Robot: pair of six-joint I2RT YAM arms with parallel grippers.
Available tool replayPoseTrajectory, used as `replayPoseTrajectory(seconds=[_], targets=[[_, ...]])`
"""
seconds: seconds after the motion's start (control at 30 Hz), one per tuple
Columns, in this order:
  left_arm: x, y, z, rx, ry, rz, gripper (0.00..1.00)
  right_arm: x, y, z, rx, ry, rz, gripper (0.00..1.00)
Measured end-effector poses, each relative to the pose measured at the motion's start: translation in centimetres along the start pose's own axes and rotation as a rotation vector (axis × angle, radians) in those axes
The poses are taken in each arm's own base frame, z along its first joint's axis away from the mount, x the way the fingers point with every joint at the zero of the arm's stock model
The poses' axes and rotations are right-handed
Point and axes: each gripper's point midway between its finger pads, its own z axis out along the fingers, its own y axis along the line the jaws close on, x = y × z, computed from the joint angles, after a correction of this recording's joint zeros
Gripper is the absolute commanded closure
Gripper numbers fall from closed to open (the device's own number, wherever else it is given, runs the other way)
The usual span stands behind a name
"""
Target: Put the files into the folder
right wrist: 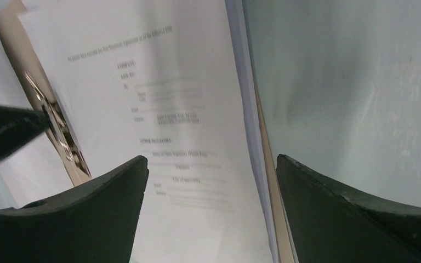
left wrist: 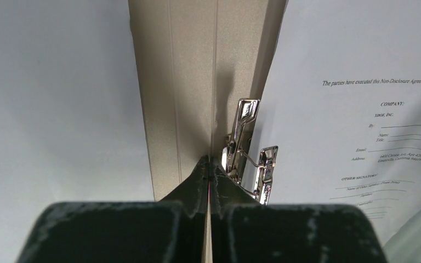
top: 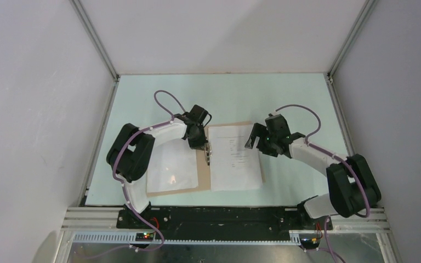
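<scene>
White left arm (top: 161, 133) bends inward, its black two-finger left gripper (left wrist: 209, 167) pinched tight, tips down. White right arm (top: 313, 154) mirrors it, black right gripper (right wrist: 211, 164) angled down, fingers spread wide.

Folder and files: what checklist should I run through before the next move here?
1. Folder lies open flat: ok.
2. Files rest on its right half: ok.
3. Files' left edge seated under the metal clip: cannot tell.
4. Left jaws shut, tips beside the metal clip: ok.
5. Right jaws open above the files, holding nothing: ok.
6. Sheets stacked flush with one another: cannot tell.
</scene>
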Motion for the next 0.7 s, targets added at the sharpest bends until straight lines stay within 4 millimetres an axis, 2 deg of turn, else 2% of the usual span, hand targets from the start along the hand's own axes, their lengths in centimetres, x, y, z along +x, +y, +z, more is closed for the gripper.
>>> replayPoseTrajectory(seconds=[0.13, 0.2, 0.37, 0.57, 0.7], targets=[[0.0, -0.3, 0.1, 0.012, 0.005, 0.005, 1.0, -2.4, 0.2, 1.8, -0.013, -0.029, 0.022, 0.13], [0.0, -0.4, 0.1, 0.016, 0.007, 0.006, 1.0, -3.3, 0.4, 2.7, -0.016, -0.041, 0.024, 0.19], [0.0, -0.6, 0.2, 0.022, 0.01, 0.007, 1.0, -4.9, 0.5, 4.6, 0.013, -0.072, 0.012, 0.26], [0.0, -0.7, 0.2, 0.028, 0.014, 0.008, 1.0, -5.6, -1.2, 5.7, 0.098, -0.103, 0.003, 0.31], [0.0, -0.9, 0.3, 0.034, 0.018, 0.015, 1.0, -6.1, -1.2, 6.2, 0.103, -0.118, -0.009, 0.34]])
